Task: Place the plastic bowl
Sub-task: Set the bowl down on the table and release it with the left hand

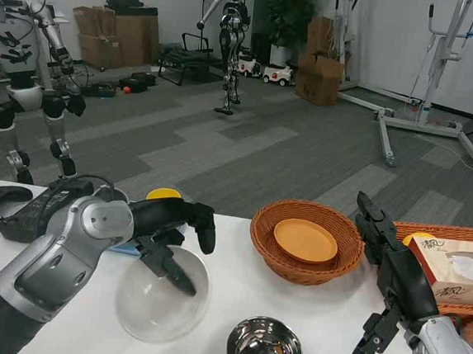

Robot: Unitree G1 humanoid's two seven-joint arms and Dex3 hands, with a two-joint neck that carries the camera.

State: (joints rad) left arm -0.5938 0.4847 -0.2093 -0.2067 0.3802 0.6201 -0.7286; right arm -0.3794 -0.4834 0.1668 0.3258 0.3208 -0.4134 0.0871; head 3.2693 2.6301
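Steel bowl [265,348] nearest; left robot hand [173,238] gripping clear plastic bowl [162,296], right robot hand [393,282] empty, fingers apart.

looks like a robotics lab / test space in an office-type bldg. grey carpet tiles [247,153] w/ lighter patches run across a big open room. humanoid robot [231,36] stands mid-floor at the back, another humanoid [29,84] at left near the white table [291,314]. white metal gantry frames [428,119] on wheeled legs sit at right (the sort used to hang robots from, cannot tell for sure). cardboard boxes [116,34] stacked along the back wall, more boxes [321,64] by a potted plant [288,16]. black controllers [18,208] lie on the table's left end.
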